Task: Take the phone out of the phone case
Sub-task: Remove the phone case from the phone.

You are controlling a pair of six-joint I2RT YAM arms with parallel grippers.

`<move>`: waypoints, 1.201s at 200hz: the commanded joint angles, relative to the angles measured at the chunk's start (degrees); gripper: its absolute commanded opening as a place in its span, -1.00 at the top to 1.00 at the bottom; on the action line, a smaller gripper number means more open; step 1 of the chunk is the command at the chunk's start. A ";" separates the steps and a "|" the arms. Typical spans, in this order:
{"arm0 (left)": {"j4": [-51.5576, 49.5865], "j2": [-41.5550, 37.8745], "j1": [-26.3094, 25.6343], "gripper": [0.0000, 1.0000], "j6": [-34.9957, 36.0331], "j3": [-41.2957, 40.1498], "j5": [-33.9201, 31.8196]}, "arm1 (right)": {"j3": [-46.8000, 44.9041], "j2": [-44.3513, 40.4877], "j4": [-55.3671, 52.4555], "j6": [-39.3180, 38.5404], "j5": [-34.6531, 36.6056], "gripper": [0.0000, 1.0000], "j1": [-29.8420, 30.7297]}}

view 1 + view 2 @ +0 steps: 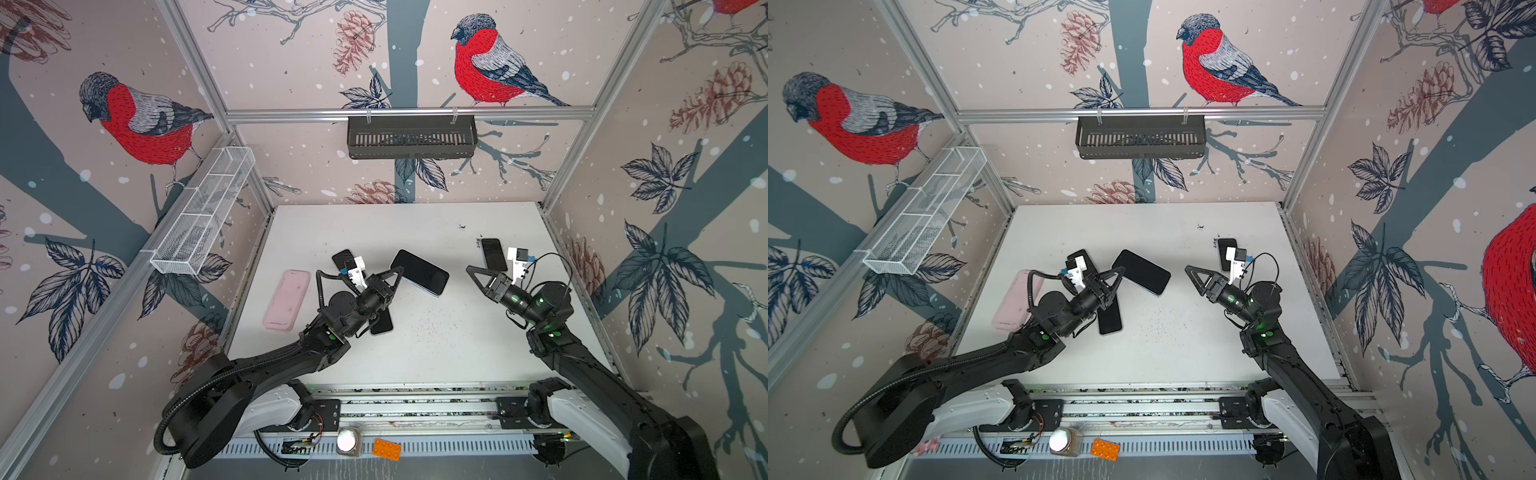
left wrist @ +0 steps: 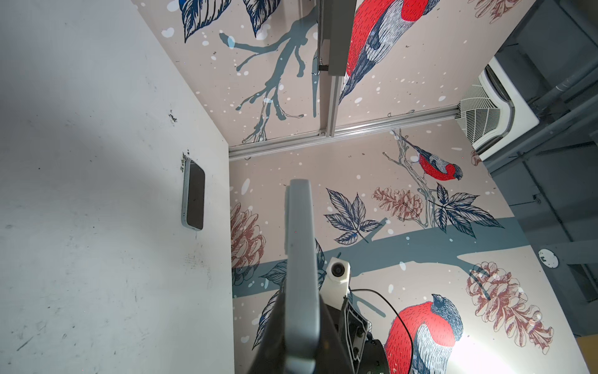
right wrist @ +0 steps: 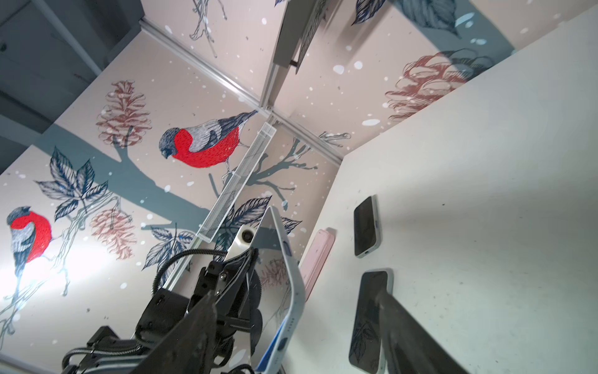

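Observation:
The phone [image 1: 422, 272] [image 1: 1142, 272] has a dark screen and a light blue phone case [image 3: 293, 291] round its edge. It is held tilted above the middle of the white table [image 1: 436, 340]. My left gripper [image 1: 398, 274] [image 1: 1119, 274] is shut on one end of it. In the left wrist view its grey-blue edge [image 2: 299, 233] runs out from between the jaws of the left gripper [image 2: 299, 307]. My right gripper [image 1: 471, 272] [image 1: 1190, 270] [image 3: 294, 301] is open just to the right of the phone, a small gap away, and holds nothing. A darker blue strip [image 3: 271, 349] shows along the rim's near end.
Other dark phones lie on the table: one at the back right [image 1: 493, 254] [image 2: 194, 194], one behind the left wrist [image 1: 344, 258], one under the left arm [image 1: 383, 326]. A pink case [image 1: 286, 299] lies at the left. A black basket [image 1: 411, 137] and a white mesh basket [image 1: 203, 212] hang on the walls.

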 commanded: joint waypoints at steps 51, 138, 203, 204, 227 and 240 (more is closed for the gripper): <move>12.41 2.51 0.09 1.00 -1.13 -0.74 2.53 | 0.43 5.48 7.71 1.89 -1.39 -0.42 2.77; 15.26 3.84 0.09 1.00 -2.11 -1.13 3.24 | 0.32 8.99 11.76 3.72 -1.24 -0.12 4.80; 16.14 4.12 0.09 1.00 -2.15 -1.73 2.96 | -0.82 9.62 14.17 4.91 -0.22 0.14 5.26; 16.14 4.14 0.09 1.00 -2.18 -1.73 2.96 | -0.87 9.67 14.22 4.93 -0.10 0.15 5.31; 16.56 4.44 0.09 1.00 -2.29 -1.75 3.13 | -1.17 9.75 15.15 5.31 0.11 0.22 5.28; 16.89 4.57 0.08 1.00 -2.44 -1.75 3.14 | -1.18 9.99 15.53 5.61 0.18 0.28 5.41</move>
